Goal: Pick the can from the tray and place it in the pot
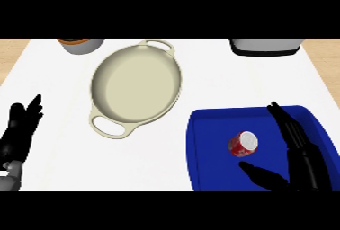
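A red can (pixel 243 143) with a white top lies on the blue tray (pixel 212 121) at the lower right. My right hand (pixel 302 157) is over the tray, open, with straight fingers to the right of the can and the thumb below it, not touching it. The cream oval pot (pixel 136 85) with two handles sits left of the tray, nothing inside. My left hand (pixel 19 132) rests open at the left edge, fingers up.
A grey cup with an orange rim (pixel 81 45) stands at the back left. A white and black appliance (pixel 266 46) is at the back right. The white counter (pixel 60 90) meets wooden borders on both sides.
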